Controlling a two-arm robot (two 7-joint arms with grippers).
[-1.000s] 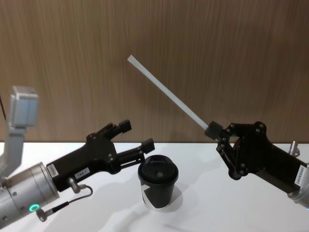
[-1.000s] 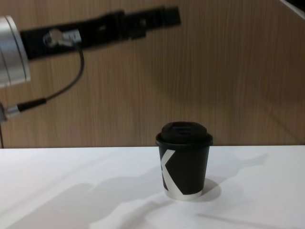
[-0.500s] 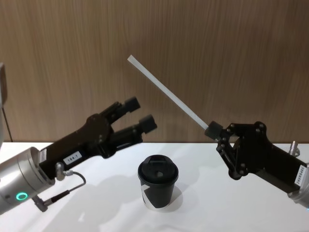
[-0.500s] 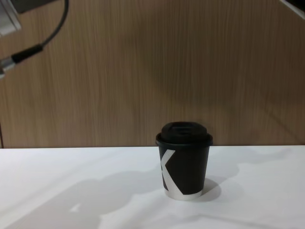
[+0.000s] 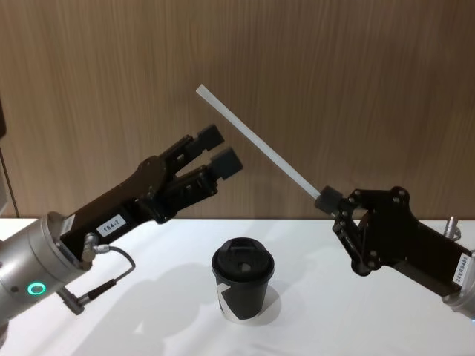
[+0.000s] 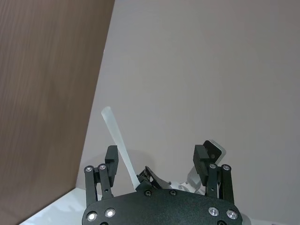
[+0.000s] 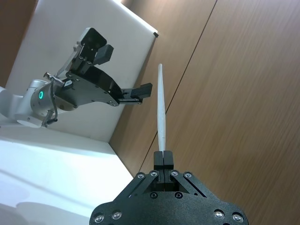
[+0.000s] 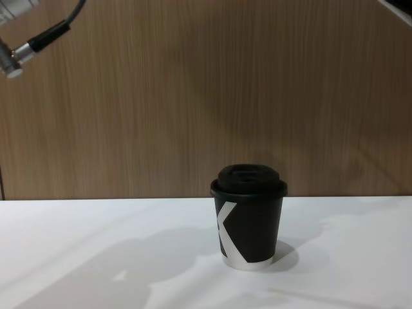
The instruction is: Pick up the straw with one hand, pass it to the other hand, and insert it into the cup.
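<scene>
Lower centre, the cup [image 5: 243, 285] stands lidded. Right of it, my right gripper [image 5: 327, 199] pinches the straw [image 5: 256, 141] by its lower end, slanting it up-left so my wide-spread left gripper [image 5: 220, 149] at centre can take it; seemingly not touching yet.

The straw [image 5: 260, 141] in the black right gripper [image 5: 326, 199] is showing plain white. The cup [image 8: 248, 225] is showing black, with a white K-like mark and a pale bottom rim. The left gripper [image 5: 217, 150] is showing black. Behind both grippers, the wall [image 5: 356, 74] is showing brown wood grain, and the table [image 8: 77, 238] below them is showing white.
</scene>
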